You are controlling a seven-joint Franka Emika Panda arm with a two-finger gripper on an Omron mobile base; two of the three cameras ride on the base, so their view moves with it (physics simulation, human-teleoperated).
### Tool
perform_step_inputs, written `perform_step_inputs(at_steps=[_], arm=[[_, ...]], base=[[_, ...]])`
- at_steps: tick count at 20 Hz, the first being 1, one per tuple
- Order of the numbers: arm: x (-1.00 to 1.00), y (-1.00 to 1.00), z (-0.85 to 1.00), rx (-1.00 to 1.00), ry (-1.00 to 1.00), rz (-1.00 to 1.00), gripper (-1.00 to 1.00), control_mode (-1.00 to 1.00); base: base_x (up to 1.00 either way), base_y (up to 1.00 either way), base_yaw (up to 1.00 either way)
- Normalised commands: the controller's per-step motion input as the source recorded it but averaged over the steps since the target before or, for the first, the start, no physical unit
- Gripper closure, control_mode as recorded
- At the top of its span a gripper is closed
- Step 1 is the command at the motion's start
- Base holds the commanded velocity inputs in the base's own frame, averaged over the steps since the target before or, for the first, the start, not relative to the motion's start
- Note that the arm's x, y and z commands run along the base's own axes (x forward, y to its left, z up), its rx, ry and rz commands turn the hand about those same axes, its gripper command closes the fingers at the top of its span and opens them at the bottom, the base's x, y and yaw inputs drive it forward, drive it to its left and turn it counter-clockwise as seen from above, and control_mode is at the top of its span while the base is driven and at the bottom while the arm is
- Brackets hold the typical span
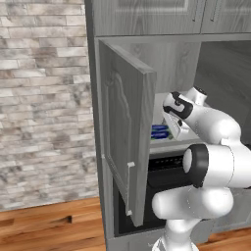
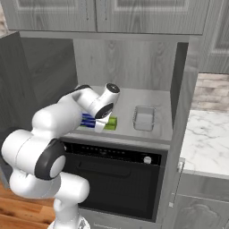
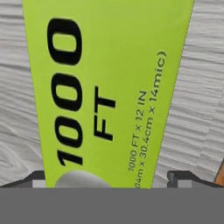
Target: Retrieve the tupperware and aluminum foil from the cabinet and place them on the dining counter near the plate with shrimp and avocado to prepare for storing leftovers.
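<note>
Currently, the following is recorded: the cabinet (image 1: 125, 142) is found with its panelled door swung wide, so the opening step is judged complete; the aluminum foil (image 2: 99, 122) is seen lying on the pale shelf (image 2: 152, 100) inside, its blue and green box partly covered by the hand; in the hand view its green face with black lettering (image 3: 105, 87) is seen very close, between the two dark fingers (image 3: 186, 178); the gripper (image 2: 102, 126) is held spread wide on either side of the box, nothing yet clasped; whether the tips touch the box cannot be told; the tupperware (image 2: 144, 118) is seen upright on the same shelf, well apart to the right of the foil, untouched; a marble-topped worktop (image 2: 208, 143) is noted at the right edge of the right base view; neither item is judged retrieved; closing on the foil, its carriage to the dining worktop, and the same for the tupperware are judged outstanding.
</note>
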Motion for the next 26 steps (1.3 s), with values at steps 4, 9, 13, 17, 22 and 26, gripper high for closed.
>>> perform_step_inputs(at_steps=[4, 9, 13, 17, 22, 26], arm=[[0.01, 0.0, -0.26, 0.0, 0.02, -0.01, 1.0, -1.0], [0.0, 0.0, 0.0, 0.0, 0.0, 0.0, 1.0, -1.0], [-0.01, 0.0, 0.0, 0.0, 0.0, 0.0, 1.0, -1.0], [-0.26, -0.08, 0.0, 0.0, -0.05, 0.0, 1.0, -1.0], [-0.53, -0.21, 0.34, 0.02, -0.21, -0.03, 1.0, -1.0], [-0.72, -0.21, 0.51, 0.02, -0.24, -0.03, 1.0, -1.0]], base=[[0.0, 0.0, 0.0], [0.0, 0.0, 0.0], [0.0, 0.0, 0.0], [0.0, 0.0, 0.0], [0.0, 0.0, 0.0], [0.0, 0.0, 0.0]])
